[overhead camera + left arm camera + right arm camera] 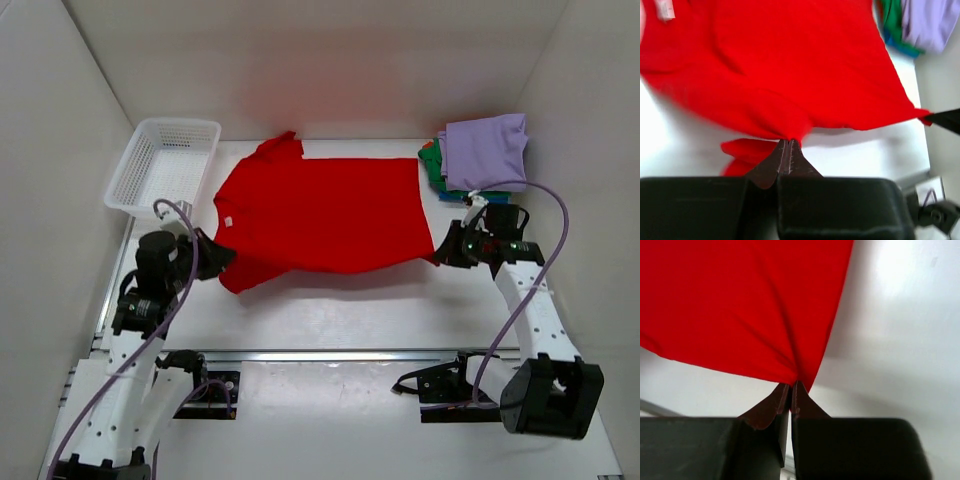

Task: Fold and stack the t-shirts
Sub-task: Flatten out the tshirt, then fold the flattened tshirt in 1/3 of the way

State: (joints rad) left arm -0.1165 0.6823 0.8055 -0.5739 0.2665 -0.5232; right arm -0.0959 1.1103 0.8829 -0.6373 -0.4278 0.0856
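The red t-shirt [320,212] lies spread across the middle of the table, neck to the left. My left gripper [218,258] is shut on its near left part by the sleeve, seen pinched in the left wrist view [788,142]. My right gripper [440,256] is shut on the near right hem corner, seen in the right wrist view [792,386]. The near edge is lifted and stretched between the two grippers. A folded stack sits at the back right: the lavender t-shirt [487,150] on top of a green one [431,162] and a teal one [450,195].
A white mesh basket [163,165] stands at the back left. White walls close in the table on the left, back and right. A metal rail [330,354] runs across the near edge by the arm bases.
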